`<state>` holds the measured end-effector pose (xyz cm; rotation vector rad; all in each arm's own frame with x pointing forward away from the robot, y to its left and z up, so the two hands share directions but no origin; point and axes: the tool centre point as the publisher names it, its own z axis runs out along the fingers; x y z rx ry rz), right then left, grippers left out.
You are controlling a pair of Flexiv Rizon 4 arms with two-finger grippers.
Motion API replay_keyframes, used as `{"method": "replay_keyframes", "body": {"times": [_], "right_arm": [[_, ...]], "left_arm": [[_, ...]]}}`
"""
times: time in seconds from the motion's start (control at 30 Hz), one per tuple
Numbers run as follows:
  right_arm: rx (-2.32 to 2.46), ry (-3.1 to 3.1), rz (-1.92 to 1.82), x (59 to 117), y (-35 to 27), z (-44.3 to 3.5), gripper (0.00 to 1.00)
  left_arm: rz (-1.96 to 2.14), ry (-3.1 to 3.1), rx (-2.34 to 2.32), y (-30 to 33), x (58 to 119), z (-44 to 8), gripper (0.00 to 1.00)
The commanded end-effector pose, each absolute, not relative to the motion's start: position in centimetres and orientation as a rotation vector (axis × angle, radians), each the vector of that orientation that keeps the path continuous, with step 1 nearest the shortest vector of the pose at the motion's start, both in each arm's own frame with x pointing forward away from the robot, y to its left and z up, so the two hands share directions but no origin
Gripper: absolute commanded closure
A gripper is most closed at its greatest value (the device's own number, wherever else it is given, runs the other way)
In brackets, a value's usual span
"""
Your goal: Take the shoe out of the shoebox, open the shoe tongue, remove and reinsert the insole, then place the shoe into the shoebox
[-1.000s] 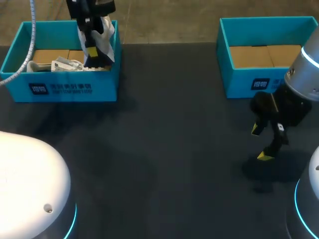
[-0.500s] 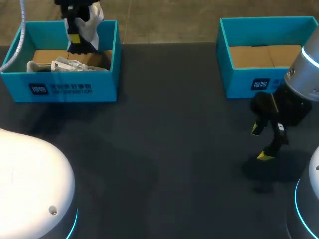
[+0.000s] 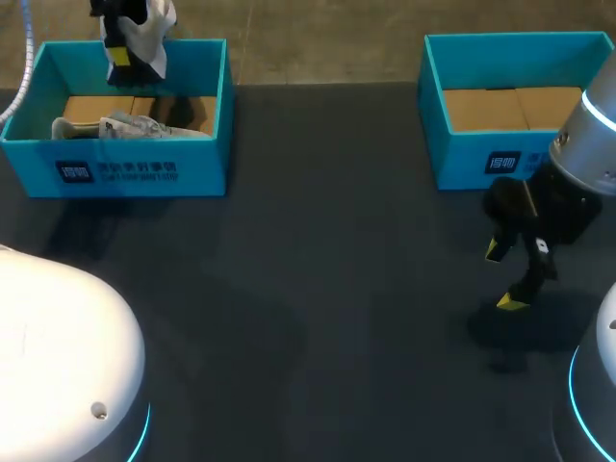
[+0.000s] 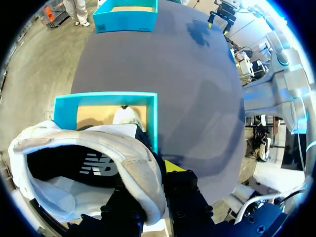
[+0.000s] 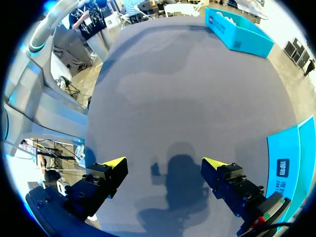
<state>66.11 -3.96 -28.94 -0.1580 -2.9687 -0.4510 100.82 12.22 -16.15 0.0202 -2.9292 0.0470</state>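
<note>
Leaving broad bare room over the dark table (image 3: pixel 318 289) between the 2 teal boxes. Closing off the far left corner with the left shoebox (image 3: pixel 115 173), its walls upright and part of its floor taken by a second shoe (image 3: pixel 125 125) lying along the near wall. Hanging over that box's far wall in the left gripper (image 3: pixel 123 56), the shoe (image 3: pixel 149 29), narrowing the way down from overhead. Walling the far right corner with the right shoebox (image 3: pixel 500 159), open on top, showing bare cardboard inside. Hovering just in front of it, the right gripper (image 3: pixel 501 277), fingers spread wide with a free gap between. Crowding the near left edge with a white rounded arm base (image 3: pixel 58 356).
</note>
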Motion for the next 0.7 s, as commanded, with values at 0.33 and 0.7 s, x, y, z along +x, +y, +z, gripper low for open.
{"method": "replay_keyframes", "body": {"times": [0.33, 0.7], "right_arm": [[-0.159, -2.969, -0.448, 66.1, -3.9, -29.0, 0.00], [-0.159, -2.969, -0.448, 66.1, -3.9, -29.0, 0.00]], "left_arm": [[0.003, -2.928, -0.193, 16.6, 104.3, -15.4, 1.00], [0.029, -2.923, -0.396, 18.8, 105.7, -15.4, 1.00]]}}
